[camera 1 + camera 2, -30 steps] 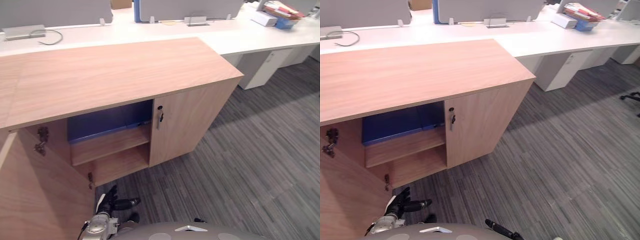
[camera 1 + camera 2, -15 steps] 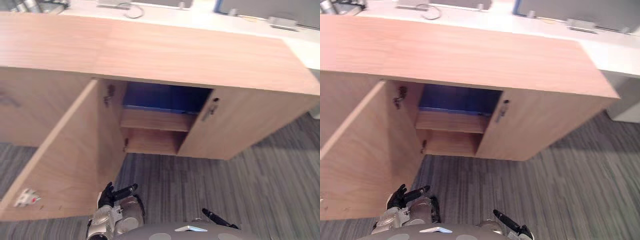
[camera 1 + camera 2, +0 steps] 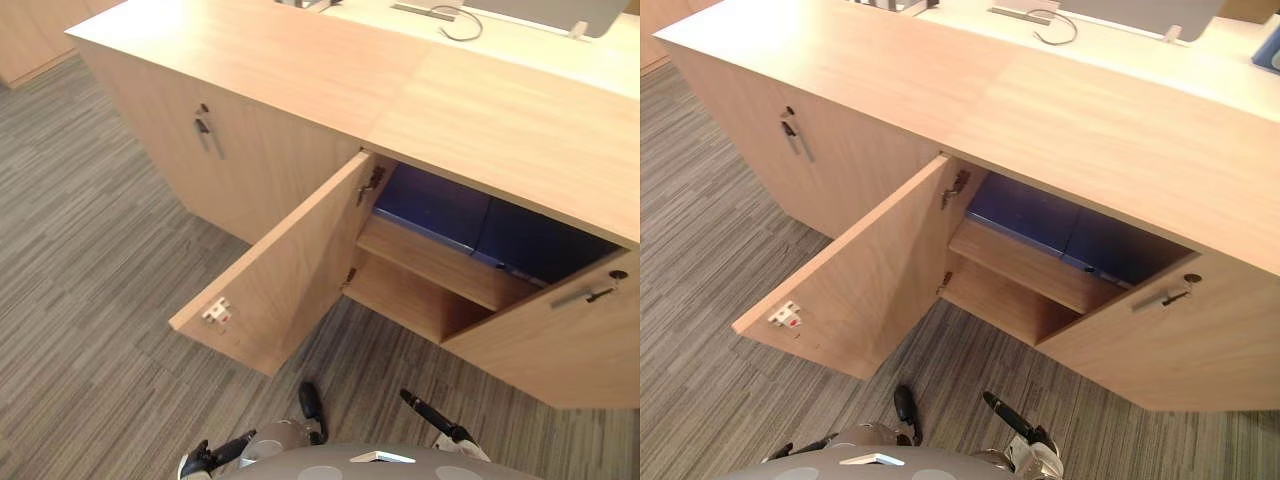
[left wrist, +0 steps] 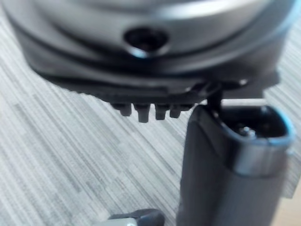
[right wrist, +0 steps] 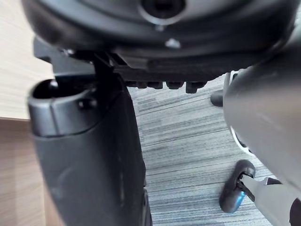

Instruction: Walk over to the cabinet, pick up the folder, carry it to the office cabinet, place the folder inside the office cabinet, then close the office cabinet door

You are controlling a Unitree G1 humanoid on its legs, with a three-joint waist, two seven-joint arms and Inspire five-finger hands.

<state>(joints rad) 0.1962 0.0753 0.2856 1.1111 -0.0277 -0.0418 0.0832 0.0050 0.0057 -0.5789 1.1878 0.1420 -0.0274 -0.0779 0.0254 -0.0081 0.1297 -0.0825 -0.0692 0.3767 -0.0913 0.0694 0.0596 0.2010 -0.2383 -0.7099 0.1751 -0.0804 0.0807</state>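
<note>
Staying open, the cabinet door (image 3: 280, 270) bares the shelved folder (image 3: 440, 205); left robot hand (image 3: 207, 457) and right robot hand (image 3: 432, 417) hang slack.

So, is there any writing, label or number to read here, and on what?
None can be read.
The small white-and-red fitting on the open cabinet door is too small to show print.
The blue folder inside shows no lettering.

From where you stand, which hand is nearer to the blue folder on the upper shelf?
Right. The right hand hangs in front of the open compartment holding the blue folder; the left hand is farther off, in front of the open door.
</note>
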